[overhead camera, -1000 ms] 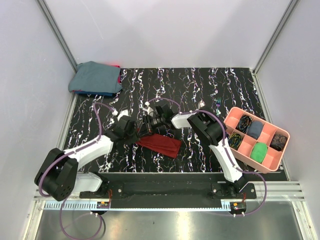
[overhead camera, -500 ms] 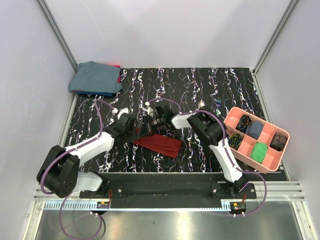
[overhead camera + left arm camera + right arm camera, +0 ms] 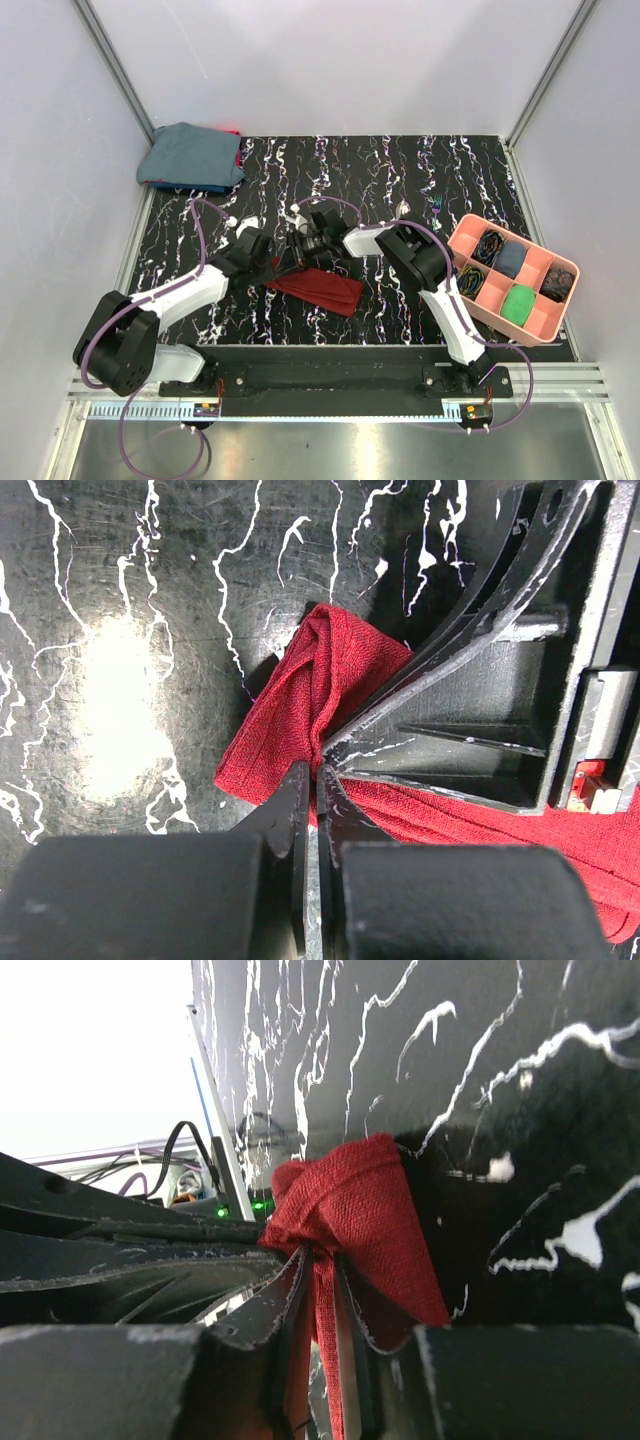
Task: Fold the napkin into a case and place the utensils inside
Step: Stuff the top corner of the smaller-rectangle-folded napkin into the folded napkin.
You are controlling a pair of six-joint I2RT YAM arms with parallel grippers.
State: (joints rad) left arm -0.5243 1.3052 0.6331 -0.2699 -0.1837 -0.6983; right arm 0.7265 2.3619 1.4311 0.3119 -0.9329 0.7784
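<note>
- The napkin (image 3: 322, 288), a dark red cloth, lies bunched in a flattened, elongated heap on the black, white-veined tabletop (image 3: 400, 170), well to the left of the pink tray (image 3: 508, 329).
- The left claw (image 3: 274, 263) sits at the end of the napkin farthest from the pink tray. Its jaws are closed, pinching a fold of the red cloth.
- In the left wrist view the left claw (image 3: 311, 782) has its 2 tips pressed together over the napkin (image 3: 300, 705), which puckers into a ridge just beyond them.
- The right claw (image 3: 301, 249) meets the same end of the napkin, reaching away from the pink tray, and nearly touches the left claw.
- In the right wrist view the right claw (image 3: 320, 1265) is closed on a thin pleat of the napkin (image 3: 355, 1210). The cloth rises from between the jaws into a small peak.
- A blue-grey cloth bundle (image 3: 190, 155) rests at the far corner of the tabletop, on the opposite side from the pink tray.
- The pink tray lies at the right edge of the tabletop, turned at an angle, and holds coiled cables and other small things in its compartments.
</note>
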